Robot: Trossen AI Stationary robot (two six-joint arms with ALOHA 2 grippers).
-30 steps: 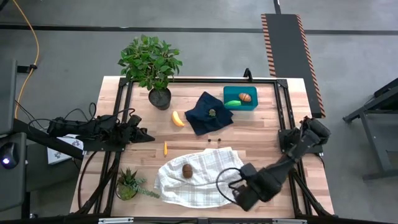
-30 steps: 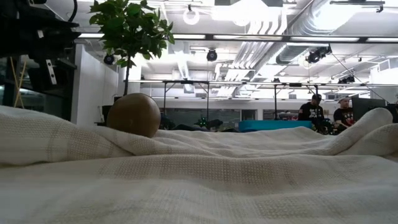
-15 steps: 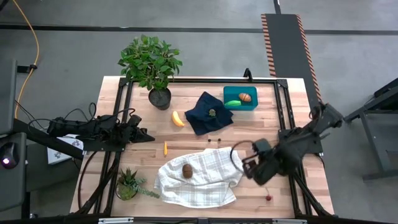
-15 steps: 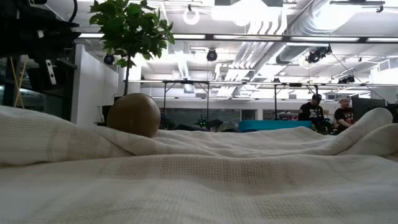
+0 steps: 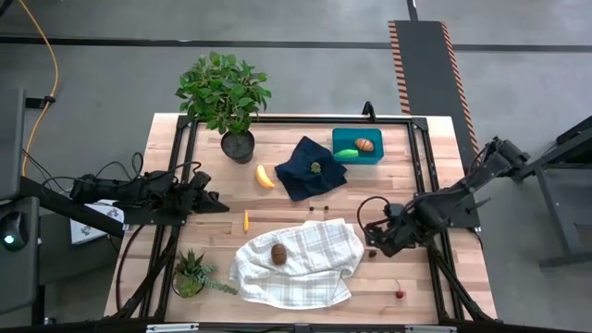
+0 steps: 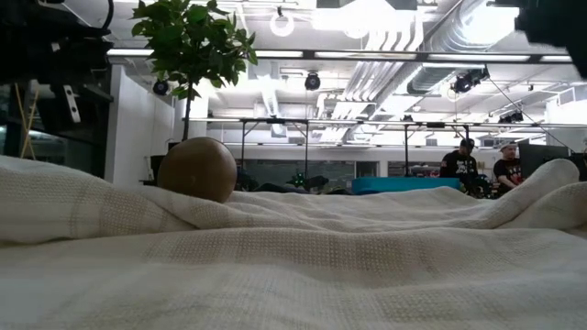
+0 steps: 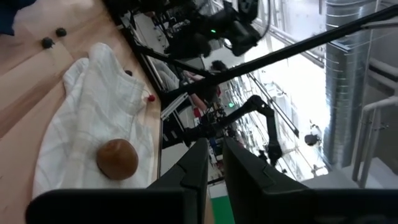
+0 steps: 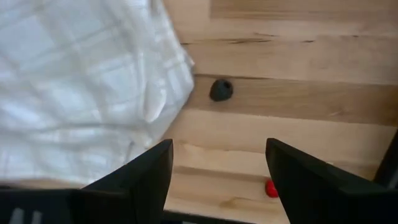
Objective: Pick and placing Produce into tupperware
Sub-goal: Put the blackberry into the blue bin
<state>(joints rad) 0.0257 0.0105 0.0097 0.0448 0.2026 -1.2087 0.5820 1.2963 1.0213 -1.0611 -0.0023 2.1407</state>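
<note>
Your right gripper (image 5: 377, 237) hovers over the pale wooden surface (image 5: 388, 185) just beside the right edge of the white checked cloth (image 5: 305, 264); its fingers (image 8: 140, 177) are spread wide and hold nothing. In the right wrist view a small dark round piece (image 8: 221, 89) lies on the wood beside the cloth's edge, and a tiny red cherry (image 8: 271, 188) sits farther off. Your left gripper (image 5: 215, 201) waits at the surface's left side with its fingers close together and empty. The brown oval kiwi-like piece (image 5: 278, 253) rests on the white cloth. The yellow banana (image 5: 265, 177) lies beside the dark navy cloth (image 5: 311, 168), and a small orange piece (image 5: 246, 220) lies near the middle. The teal-blue rectangular plastic box (image 5: 357, 145) at the far side holds a bright green piece (image 5: 346, 154) and a brown-orange piece (image 5: 365, 144)
</note>
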